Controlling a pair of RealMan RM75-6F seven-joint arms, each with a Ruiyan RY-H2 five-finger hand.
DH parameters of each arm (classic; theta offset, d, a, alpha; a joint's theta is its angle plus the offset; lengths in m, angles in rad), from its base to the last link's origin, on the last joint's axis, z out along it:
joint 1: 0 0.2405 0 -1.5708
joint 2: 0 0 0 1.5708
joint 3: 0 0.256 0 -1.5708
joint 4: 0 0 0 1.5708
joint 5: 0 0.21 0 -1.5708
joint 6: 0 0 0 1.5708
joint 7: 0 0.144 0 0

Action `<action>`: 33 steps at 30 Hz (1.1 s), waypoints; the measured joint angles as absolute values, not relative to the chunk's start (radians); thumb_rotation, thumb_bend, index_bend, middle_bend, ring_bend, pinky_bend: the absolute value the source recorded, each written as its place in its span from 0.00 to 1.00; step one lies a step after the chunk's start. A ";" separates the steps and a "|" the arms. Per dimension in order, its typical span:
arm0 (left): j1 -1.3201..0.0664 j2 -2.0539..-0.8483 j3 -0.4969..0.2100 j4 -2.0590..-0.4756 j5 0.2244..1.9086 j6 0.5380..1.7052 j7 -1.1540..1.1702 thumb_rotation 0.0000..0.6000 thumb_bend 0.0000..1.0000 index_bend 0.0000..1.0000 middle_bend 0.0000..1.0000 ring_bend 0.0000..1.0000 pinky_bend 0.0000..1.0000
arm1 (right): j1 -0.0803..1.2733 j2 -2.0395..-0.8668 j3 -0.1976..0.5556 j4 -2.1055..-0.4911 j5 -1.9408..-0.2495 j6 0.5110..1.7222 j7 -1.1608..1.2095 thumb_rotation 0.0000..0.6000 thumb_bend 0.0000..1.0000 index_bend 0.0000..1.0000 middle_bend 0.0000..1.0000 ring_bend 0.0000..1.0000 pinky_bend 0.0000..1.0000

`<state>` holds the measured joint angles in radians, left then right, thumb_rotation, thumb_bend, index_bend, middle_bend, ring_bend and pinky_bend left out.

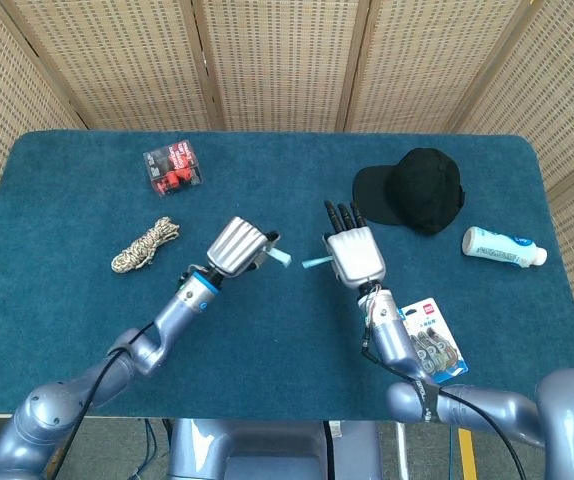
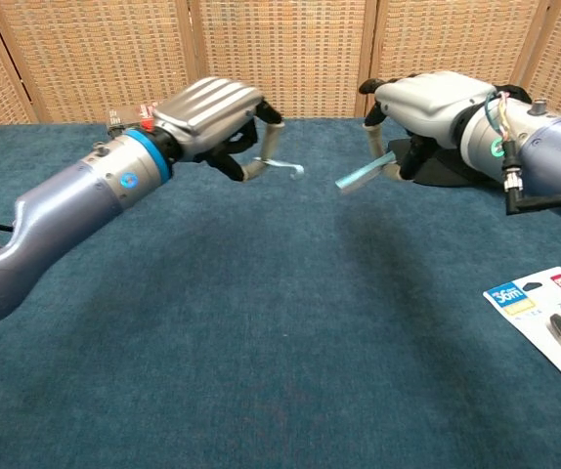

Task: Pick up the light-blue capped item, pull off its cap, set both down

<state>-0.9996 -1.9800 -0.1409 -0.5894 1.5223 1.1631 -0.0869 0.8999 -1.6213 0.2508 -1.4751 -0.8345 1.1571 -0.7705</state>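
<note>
Both hands apart: left hand [image 2: 212,115] pinches cap [image 2: 288,169], right hand [image 2: 427,103] the item [image 2: 361,176].

bright, even light | soft shadows under arms | sharp focus

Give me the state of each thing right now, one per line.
Cap: off the item, pinched by the left hand, held above the table.
Item: uncapped, held in the right hand, clear of the table.
Black hat: lying on the table.
Rope: bundled, lying flat.
White tube: on its side.
Tape pack: flat by the table's front edge.
</note>
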 measured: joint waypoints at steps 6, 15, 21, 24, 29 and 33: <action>-0.862 -1.828 -0.097 -0.605 1.528 1.237 -0.137 1.00 0.53 0.77 0.96 0.98 0.95 | 0.869 -1.588 0.247 -1.402 -0.836 1.137 -0.716 1.00 0.57 0.64 0.00 0.00 0.00; -0.768 -1.724 -0.040 -0.635 1.546 1.273 -0.184 1.00 0.00 0.19 0.13 0.16 0.35 | 0.848 -1.605 0.250 -1.388 -0.829 1.126 -0.673 1.00 0.02 0.07 0.00 0.00 0.00; -0.743 -1.649 -0.055 -0.773 1.509 1.236 -0.127 1.00 0.00 0.00 0.00 0.00 0.08 | 0.823 -1.575 0.267 -1.444 -0.846 1.156 -0.636 1.00 0.00 0.00 0.00 0.00 0.00; -0.725 -1.603 -0.067 -0.857 1.485 1.235 -0.092 1.00 0.00 0.00 0.00 0.00 0.02 | 0.804 -1.551 0.268 -1.473 -0.877 1.175 -0.602 1.00 0.00 0.00 0.00 0.00 0.00; -0.666 -1.514 -0.087 -1.017 1.439 1.266 -0.041 1.00 0.00 0.00 0.00 0.00 0.00 | 0.755 -1.501 0.246 -1.504 -0.974 1.218 -0.523 1.00 0.00 0.00 0.00 0.00 0.00; -0.585 -1.442 -0.098 -1.176 1.397 1.338 -0.006 1.00 0.00 0.00 0.00 0.00 0.00 | 0.685 -1.434 0.189 -1.510 -1.116 1.263 -0.405 1.00 0.00 0.00 0.00 0.00 0.00</action>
<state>-0.5846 -1.4421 -0.0984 -1.1760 1.3974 1.3381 -0.0060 0.6853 -1.4343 0.1895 -1.5103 -1.1157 1.2630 -0.4047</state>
